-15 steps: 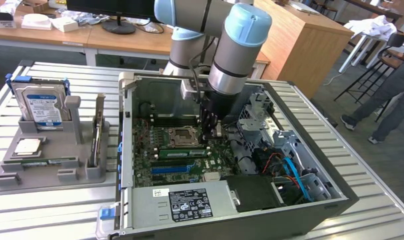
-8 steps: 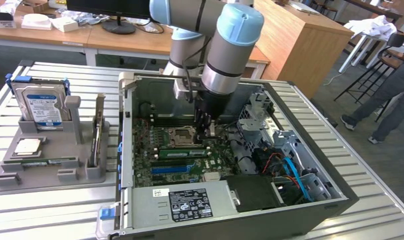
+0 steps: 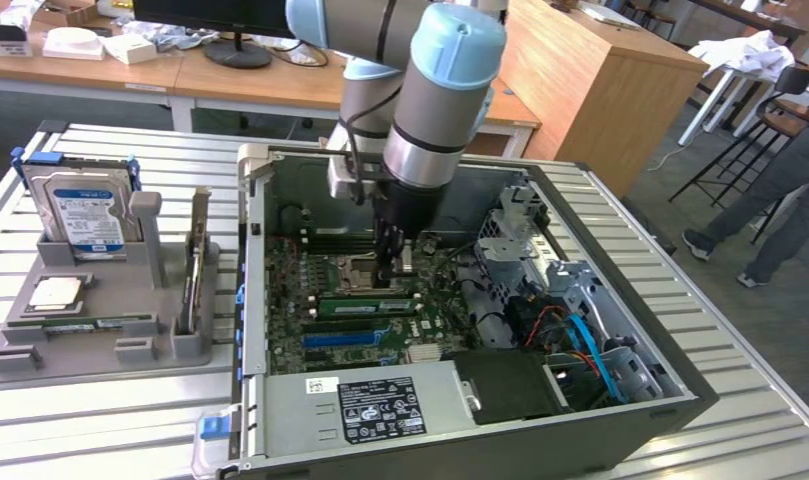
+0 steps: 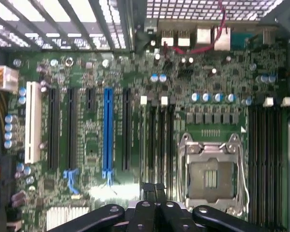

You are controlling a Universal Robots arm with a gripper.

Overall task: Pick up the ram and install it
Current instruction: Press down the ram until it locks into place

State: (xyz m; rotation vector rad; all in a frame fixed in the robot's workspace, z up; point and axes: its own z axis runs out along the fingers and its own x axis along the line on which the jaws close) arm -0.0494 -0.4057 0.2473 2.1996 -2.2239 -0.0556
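- Inside the open computer case (image 3: 671, 392), seen from the exterior view, the ram (image 3: 365, 305) sits on the motherboard (image 3: 287, 300), running from 9 o'clock to 3 o'clock.
- It is a long, narrow, thin green stick with a pale label along its middle and darker patches towards its ends (the small parts are too fine to make out).
- The ram lies between the CPU socket (image 3: 355, 266) at its 12 o'clock and the blue slot (image 3: 340, 340) at its 6 o'clock, parallel to that slot. Whether it is seated in a slot or only resting there I cannot tell.
- The gripper (image 3: 401, 268) hangs straight down from the arm, just at 12 o'clock of the ram, beside the CPU socket and apart from the stick.
- Its jaws are closed together, and the wrist view shows the black fingers (image 4: 145, 193) pressed side by side with nothing visible between them.
- That wrist view looks down on the board, with the CPU socket (image 4: 210, 176), rows of empty black slots and the blue slot (image 4: 107, 130) all in sight.
- At 9 o'clock of the case stands a grey tray (image 3: 71, 357) holding a hard drive (image 3: 87, 210), a square silver chip (image 3: 55, 292) and an upright expansion card (image 3: 195, 265).
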